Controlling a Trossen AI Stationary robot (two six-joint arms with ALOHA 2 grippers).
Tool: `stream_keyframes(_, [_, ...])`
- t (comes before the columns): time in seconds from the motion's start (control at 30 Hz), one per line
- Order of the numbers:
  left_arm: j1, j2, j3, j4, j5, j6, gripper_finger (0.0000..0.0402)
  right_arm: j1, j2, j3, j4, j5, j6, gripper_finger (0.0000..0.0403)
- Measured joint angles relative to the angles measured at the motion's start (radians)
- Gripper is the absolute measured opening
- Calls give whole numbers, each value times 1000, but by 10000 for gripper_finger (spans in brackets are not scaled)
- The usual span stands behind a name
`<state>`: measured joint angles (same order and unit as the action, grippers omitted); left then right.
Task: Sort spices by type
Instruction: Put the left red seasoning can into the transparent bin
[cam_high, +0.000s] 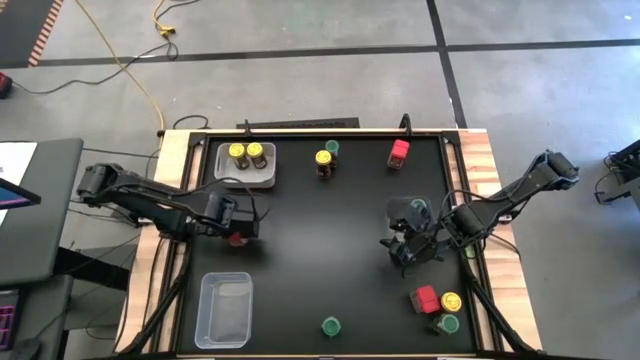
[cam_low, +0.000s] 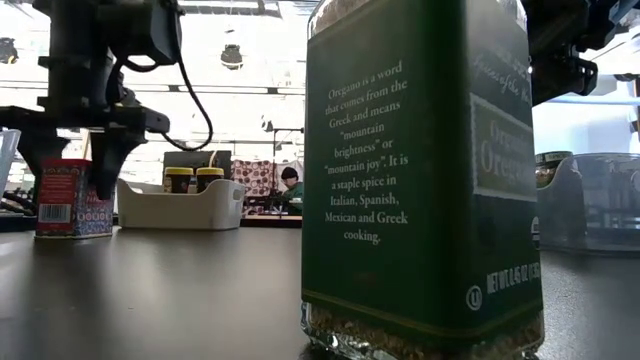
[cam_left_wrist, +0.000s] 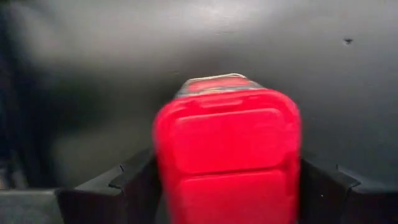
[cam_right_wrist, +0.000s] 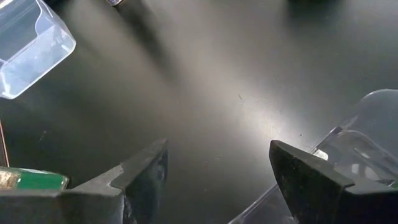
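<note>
My left gripper points down at the table's left, open around a red blocky spice container that stands on the table. My right gripper hangs open over bare table at the right, beside a clear bin that holds a green-lidded jar. A far-left bin holds two yellow-lidded jars. A yellow-lidded jar, a green-lidded jar and a red container stand at the far edge. A red container, a yellow-lidded jar and a green-lidded jar stand near right. My left gripper has the red container's upper part between its two fingers, one finger on each opposite side. The fingers come from above, pointing down. The container is upright, and in the low view its bottom looks set on the table.
An empty clear bin lies at the near left. A lone green-lidded oregano jar stands at the near edge and fills the low view's foreground. The table's middle is bare black surface.
</note>
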<state>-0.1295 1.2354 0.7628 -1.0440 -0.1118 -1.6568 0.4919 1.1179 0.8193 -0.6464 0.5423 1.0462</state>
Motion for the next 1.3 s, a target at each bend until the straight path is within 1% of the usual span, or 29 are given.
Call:
stream_keyframes(0.13, [0, -57, 0, -21, -9, -11, 279, 0, 0, 0, 0, 0, 0, 306])
stream_keyframes(0.23, [0, -75, 0, -23, -11, -9, 273, 0, 0, 0, 0, 0, 0, 306])
stream_keyframes(0.47, [0, -72, 1, -21, -11, -9, 213, 0, 0, 0, 0, 0, 0, 306])
stream_keyframes(0.63, [0, -71, 1, -9, -9, 4, 213, 0, 0, 0, 0, 0, 0, 306])
stream_keyframes(0.73, [0, -71, 1, 18, 4, 42, 213, 0, 0, 0, 0, 0, 0, 306])
stream_keyframes(0.83, [13, -72, 1, 8, 20, 48, 215, 0, 0, 0, -1, 0, 0, 306])
stream_keyframes(0.93, [29, -85, 0, 45, 50, 178, 219, -1, 0, 0, -4, 0, 0, 306])
stream_keyframes(1.0, [33, -106, 14, 70, 84, 224, 215, -2, 0, 0, -4, 0, 0, 306])
stream_keyframes(1.07, [32, -137, 33, 47, 52, 248, 213, -2, 0, 0, -4, 0, 0, 306])
stream_keyframes(1.17, [33, -190, 79, 14, -22, 282, 213, -2, 0, 0, -4, 0, 2, 306])
stream_keyframes(1.3, [14, -223, 190, -53, -51, 332, 213, -4, 0, 0, -4, 0, 20, 306])
